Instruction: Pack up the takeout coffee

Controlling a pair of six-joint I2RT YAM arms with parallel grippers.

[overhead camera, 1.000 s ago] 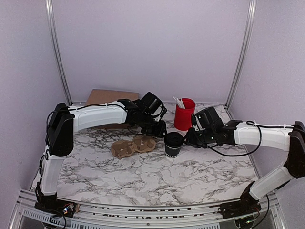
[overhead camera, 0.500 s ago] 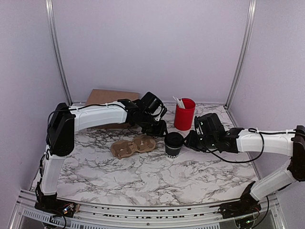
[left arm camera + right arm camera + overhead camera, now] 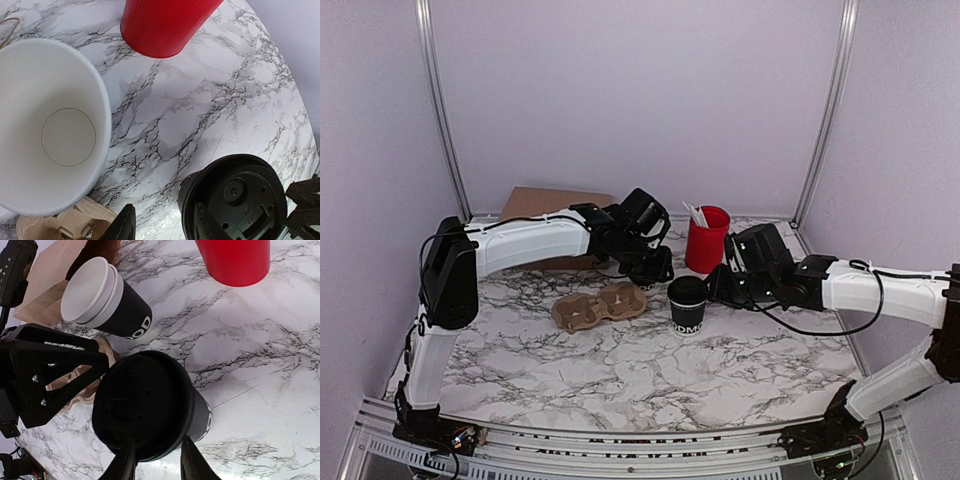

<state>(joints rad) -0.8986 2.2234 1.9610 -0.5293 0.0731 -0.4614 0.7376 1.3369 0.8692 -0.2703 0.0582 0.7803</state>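
The takeout coffee [image 3: 687, 305], a black cup with white lettering and a black lid, stands upright on the marble table. In the right wrist view its lid [image 3: 144, 404] fills the middle, and my right gripper [image 3: 159, 465] is open, its fingers [image 3: 125, 465] straddling the lid's near rim. From above, that gripper [image 3: 720, 288] sits just right of the cup. My left gripper [image 3: 656, 268] hovers behind and left of it. It is open [image 3: 164, 226] over bare marble, and one finger overlaps the lid [image 3: 235, 200].
A brown cardboard cup carrier [image 3: 600, 305] lies left of the coffee. A stack of lidless black cups [image 3: 102, 300] stands by a brown paper bag [image 3: 552, 212]. The red cup of utensils [image 3: 707, 238] is behind the coffee. Both arms crowd the middle.
My right gripper's jaws have widened around the lid. The coffee has shifted slightly to the right and forward. The left arm has barely moved.
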